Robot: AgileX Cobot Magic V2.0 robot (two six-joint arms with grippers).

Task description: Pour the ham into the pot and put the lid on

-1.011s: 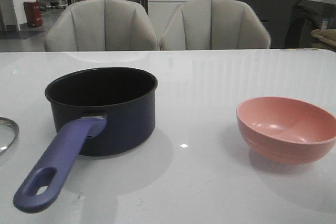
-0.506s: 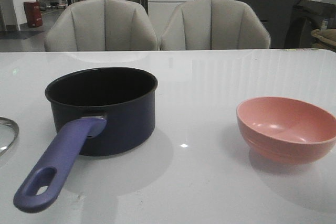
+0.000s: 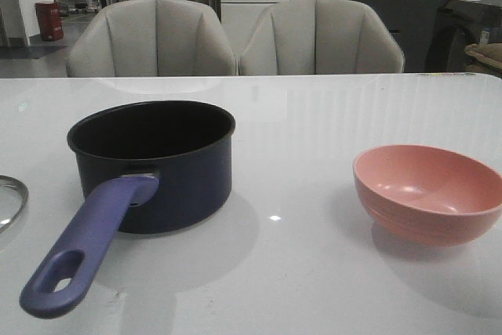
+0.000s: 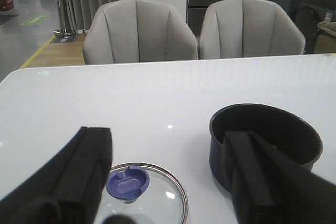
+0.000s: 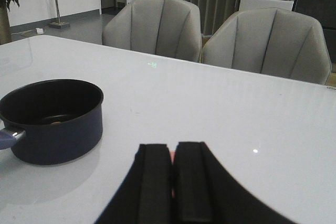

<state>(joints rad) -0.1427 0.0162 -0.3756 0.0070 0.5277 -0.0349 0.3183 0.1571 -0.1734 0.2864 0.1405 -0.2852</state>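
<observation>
The dark navy pot (image 3: 169, 170) stands left of the table's middle, its purple-blue handle (image 3: 86, 245) pointing toward the front edge. A small orange piece of ham (image 5: 55, 121) lies on the pot's (image 5: 58, 135) floor. The glass lid (image 4: 163, 195) lies flat on the table left of the pot (image 4: 273, 121), knob (image 4: 127, 183) up; only its rim (image 3: 9, 198) shows in the front view. My left gripper (image 4: 167, 135) hangs open over the lid, touching nothing. My right gripper (image 5: 172, 148) is shut, a pink sliver showing between its fingers. Neither gripper appears in the front view.
A pink bowl (image 3: 427, 194) sits on the right side of the white table (image 3: 314, 115), looking empty. Two grey chairs (image 3: 235, 37) stand behind the table's far edge.
</observation>
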